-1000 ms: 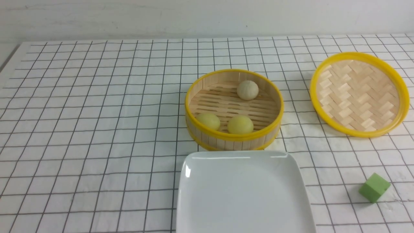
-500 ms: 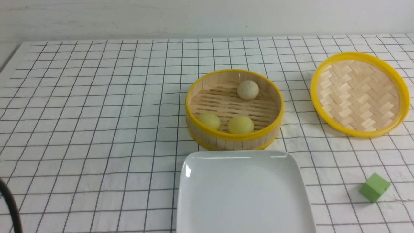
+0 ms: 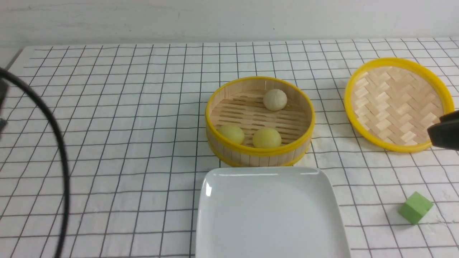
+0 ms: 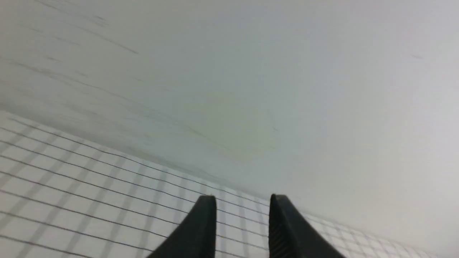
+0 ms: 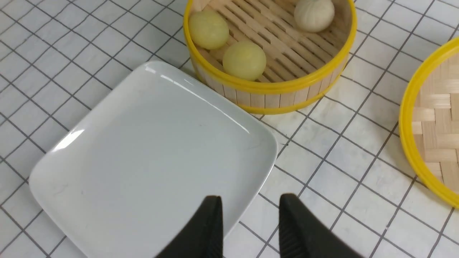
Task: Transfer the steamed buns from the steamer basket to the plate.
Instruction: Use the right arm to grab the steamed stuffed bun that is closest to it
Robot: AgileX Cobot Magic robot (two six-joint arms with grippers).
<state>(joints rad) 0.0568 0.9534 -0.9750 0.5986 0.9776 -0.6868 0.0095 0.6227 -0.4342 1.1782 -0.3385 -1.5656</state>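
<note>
The yellow-rimmed bamboo steamer basket (image 3: 258, 152) stands mid-table. It holds one white bun (image 3: 275, 99) at the back and two yellow buns (image 3: 231, 133) (image 3: 266, 138) at the front. The white square plate (image 3: 269, 215) lies bare just in front of it. My right gripper (image 5: 251, 204) is open and empty, high over the table, well to the right of the plate; basket (image 5: 272, 86) and buns (image 5: 244, 60) lie ahead of it. My left gripper (image 4: 242, 200) is open and empty, facing the wall over the far cloth.
The basket's woven lid (image 3: 398, 104) lies upturned at the back right. A green cube (image 3: 415, 207) sits at the front right. A black cable (image 3: 53, 143) of the left arm arcs at the left edge. A dark part of the right arm (image 3: 444, 134) overlaps the lid.
The left arm's black cable has risen into view at the left edge. A dark part of the right arm has come in at the right edge. Buns, basket and plate have not moved.
</note>
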